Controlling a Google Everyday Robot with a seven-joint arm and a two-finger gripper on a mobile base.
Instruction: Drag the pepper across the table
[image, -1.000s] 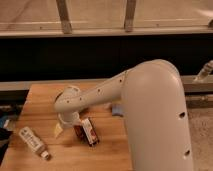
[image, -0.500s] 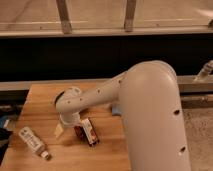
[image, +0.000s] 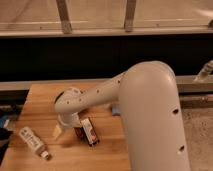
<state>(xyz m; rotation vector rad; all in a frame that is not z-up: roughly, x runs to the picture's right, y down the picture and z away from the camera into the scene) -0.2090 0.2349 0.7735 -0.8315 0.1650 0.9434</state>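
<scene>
Table: light wooden top made of plank strips.
Back edge: runs straight below a dark wall, well behind everything on the table.
Left edge: slants down towards the lower left corner of the view.
Right side: hidden under the thick white arm, so I cannot tell where that edge lies.
Open room: bare wood across the back left part, from the wrist to the back and left edges. There is also a bare strip in front between the bottle and the box.
Gripper: points down at the table from the wrist, left of centre, fingers spread wide. One pale finger shows on its left side.
Pepper: small, dark red and glossy, partly shaded by the wrist. It lies on the wood at the gripper's right side, just beside the box; I cannot tell whether they touch.
Box: black with a white-and-red label, lying flat at a slant.
Bottle: white, on its side near the left edge, well apart from the pepper.
Blue thing: small, peeking out from under the arm.
</scene>
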